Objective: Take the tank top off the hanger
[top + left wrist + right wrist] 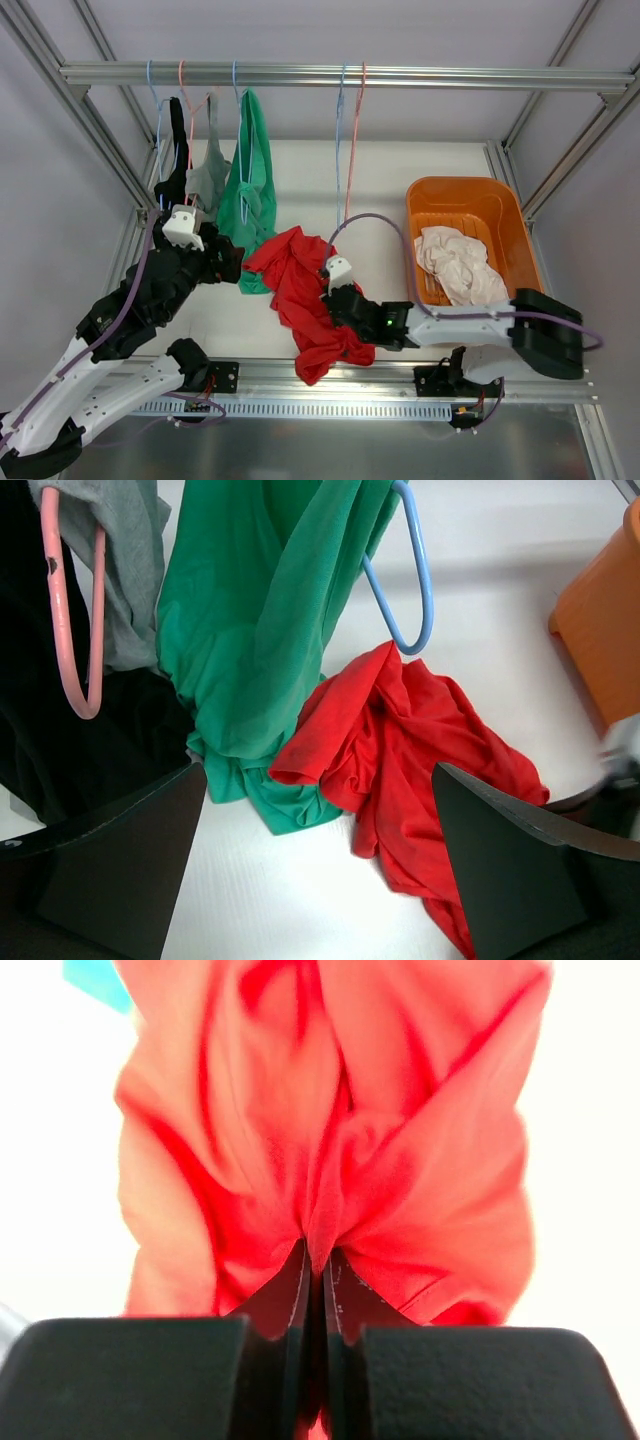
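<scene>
One fold of crumpled red fabric tank top (300, 285) is clenched in right gripper (320, 1265), evidently for pulling clear; left gripper (318, 780), at its nine o'clock, released.

Overhead, wrist close-ups: red top (300, 285) throughout

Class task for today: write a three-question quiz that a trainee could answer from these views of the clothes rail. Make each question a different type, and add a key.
1. True or false: the right gripper is shut on the red tank top.
2. Multiple choice: the hanger carrying the green garment is A) pink, B) blue, C) black.
3. Fill the gap: the pale clothes lie in the ____ basket.

Key: 1 true; 2 B; 3 orange.
</scene>
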